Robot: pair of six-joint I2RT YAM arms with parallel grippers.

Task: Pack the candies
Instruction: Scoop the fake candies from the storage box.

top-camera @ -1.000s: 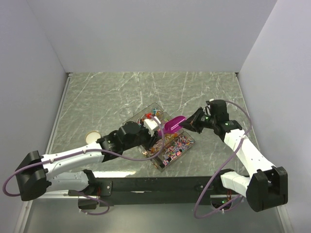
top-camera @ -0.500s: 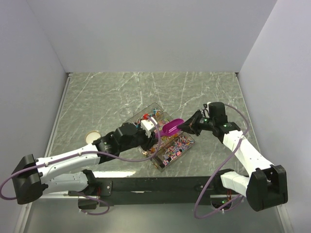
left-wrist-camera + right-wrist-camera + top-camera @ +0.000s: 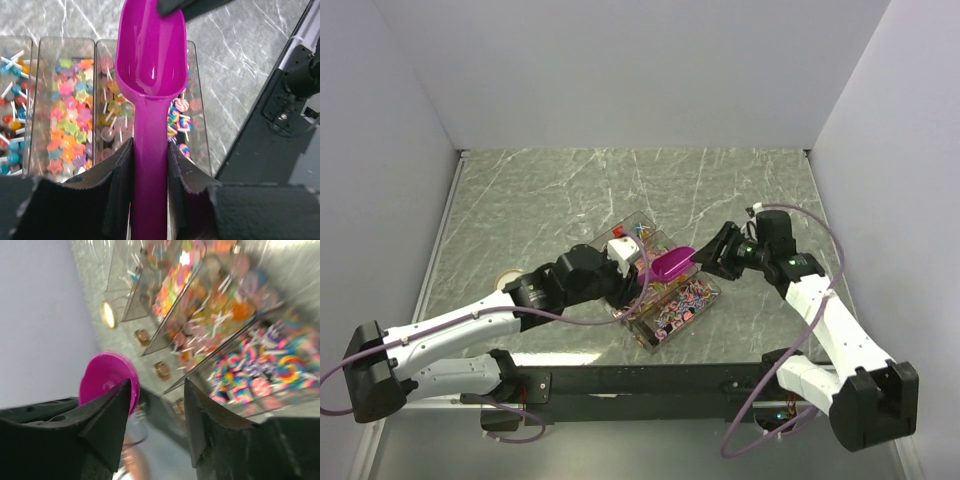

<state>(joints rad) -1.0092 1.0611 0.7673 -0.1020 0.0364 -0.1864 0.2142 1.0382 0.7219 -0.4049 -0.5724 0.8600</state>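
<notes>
The left fingers (image 3: 117,192) are clamped on the handle of the magenta scoop (image 3: 150,65), one pad pressed to each side. The scoop's bowl hangs empty above the clear tray (image 3: 638,335). The right fingers (image 3: 102,417) stand apart with nothing between them, and the bowl's tip sits just outside one of them, over the tray's right side in the top view. In the left wrist view a dark fingertip overlaps the bowl's far lip — touching or only close, I cannot tell. The candies (image 3: 65,135) all lie inside the tray, sorted into its long compartments: stars, stick lollipops, swirl pops.

The main risk, as I judge it, is the crowding at the bowl's tip. If either arm moves before the right fingers are clear of the lip, they could knock the scoop and twist it in its hold. The handle looks smooth and narrow, so it may also pivot once the bowl digs in. Nothing holds the tray — a push against a divider could slide or tilt it. Lollipop sticks may catch on the bowl and flick candies over the tray's wall onto the surface (image 3: 540,200).
</notes>
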